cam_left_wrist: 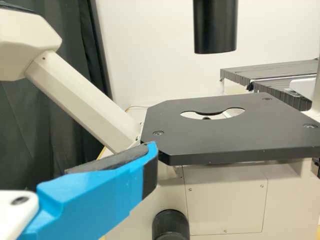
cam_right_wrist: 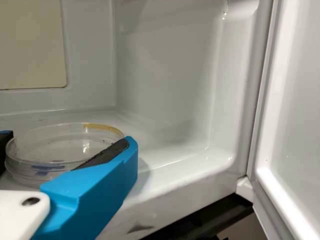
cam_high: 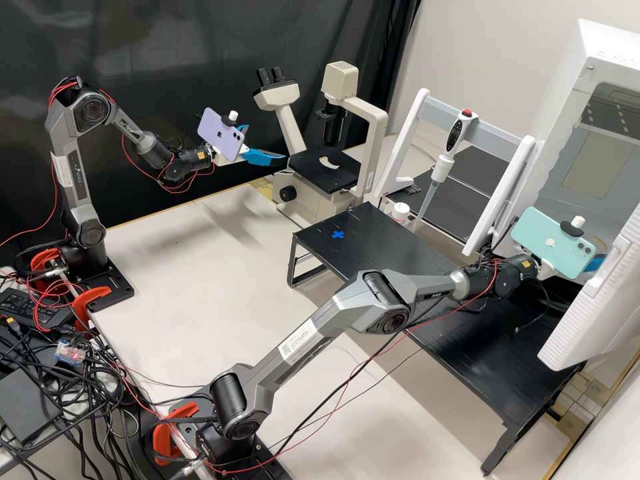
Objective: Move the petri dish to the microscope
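The microscope [cam_high: 377, 140] stands at the back, its black stage [cam_high: 325, 171] bare around a round opening. Just beside that stage in the high view is my left gripper [cam_high: 261, 143], its fingers apart and nothing between them. In the left wrist view one blue finger [cam_left_wrist: 100, 187] lies near a corner of the black stage [cam_left_wrist: 225, 142]. My right gripper [cam_high: 597, 261] reaches into the white cabinet. In the right wrist view the clear petri dish [cam_right_wrist: 55, 145] sits between the pads of my right gripper [cam_right_wrist: 67, 145], which is shut on its sides, just above or on the cabinet floor.
A white cabinet [cam_high: 587, 87] with an open door [cam_high: 600, 300] stands at the right, near the right arm. A black raised shelf [cam_high: 393, 257] crosses the bench below that arm. Beside it are a pipette [cam_high: 441, 167] on a white stand and a small white bottle [cam_high: 400, 212].
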{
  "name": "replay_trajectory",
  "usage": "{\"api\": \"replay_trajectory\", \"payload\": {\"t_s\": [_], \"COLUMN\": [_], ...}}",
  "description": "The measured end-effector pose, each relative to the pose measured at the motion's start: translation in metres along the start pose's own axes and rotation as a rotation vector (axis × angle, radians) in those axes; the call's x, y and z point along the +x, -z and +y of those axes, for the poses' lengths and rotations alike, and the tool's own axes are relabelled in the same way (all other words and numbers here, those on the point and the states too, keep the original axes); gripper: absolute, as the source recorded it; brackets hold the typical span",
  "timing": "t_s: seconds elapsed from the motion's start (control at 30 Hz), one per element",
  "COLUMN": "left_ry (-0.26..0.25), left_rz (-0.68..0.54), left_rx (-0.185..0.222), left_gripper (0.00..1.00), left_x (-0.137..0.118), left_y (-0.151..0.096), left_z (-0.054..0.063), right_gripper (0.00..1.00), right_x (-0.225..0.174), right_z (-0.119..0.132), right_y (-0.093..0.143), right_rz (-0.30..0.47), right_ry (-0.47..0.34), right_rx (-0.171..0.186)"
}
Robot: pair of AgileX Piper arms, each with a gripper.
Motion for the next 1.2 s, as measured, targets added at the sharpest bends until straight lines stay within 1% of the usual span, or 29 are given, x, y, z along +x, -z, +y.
{"api": "replay_trajectory", "payload": {"t_s": [0.2, 0.4, 0.47, 0.67, 0.8, 0.83, 0.9, 0.97, 1.07, 1.13, 1.17, 1.2], "left_ry": [0.000, 0.000, 0.000, 0.000, 0.000, 0.000, 0.000, 0.000, 0.000, 0.000, 0.000, 0.000], "left_rz": [0.000, 0.000, 0.000, 0.000, 0.000, 0.000, 0.000, 0.000, 0.000, 0.000, 0.000, 0.000], "left_rx": [0.000, 0.000, 0.000, 0.000, 0.000, 0.000, 0.000, 0.000, 0.000, 0.000, 0.000, 0.000], "left_gripper": [1.00, 1.00, 1.00, 1.00, 1.00, 1.00, 1.00, 1.00, 1.00, 1.00, 1.00, 1.00], "left_x": [0.000, 0.000, 0.000, 0.000, 0.000, 0.000, 0.000, 0.000, 0.000, 0.000, 0.000, 0.000], "left_y": [0.000, 0.000, 0.000, 0.000, 0.000, 0.000, 0.000, 0.000, 0.000, 0.000, 0.000, 0.000], "left_z": [0.000, 0.000, 0.000, 0.000, 0.000, 0.000, 0.000, 0.000, 0.000, 0.000, 0.000, 0.000], "right_gripper": [0.00, 0.00, 0.00, 0.00, 0.00, 0.00, 0.00, 0.00, 0.00, 0.00, 0.00, 0.00], "right_x": [-0.023, -0.063, -0.078, -0.117, -0.146, -0.154, -0.167, -0.185, -0.209, -0.227, -0.240, -0.246], "right_z": [0.011, 0.028, 0.032, 0.039, 0.038, 0.037, 0.034, 0.031, 0.023, 0.018, 0.014, 0.012], "right_y": [-0.002, -0.001, -0.001, 0.003, 0.004, 0.004, 0.003, 0.002, 0.004, 0.009, 0.014, 0.017], "right_rz": [0.024, 0.038, 0.046, 0.104, 0.142, 0.147, 0.160, 0.176, 0.205, 0.231, 0.259, 0.271], "right_ry": [0.016, 0.030, 0.039, 0.034, 0.029, 0.033, 0.034, 0.027, 0.015, 0.011, 0.008, 0.009], "right_rx": [-0.021, -0.035, -0.047, -0.026, 0.000, 0.005, 0.000, 0.002, 0.023, 0.027, 0.019, 0.018]}}
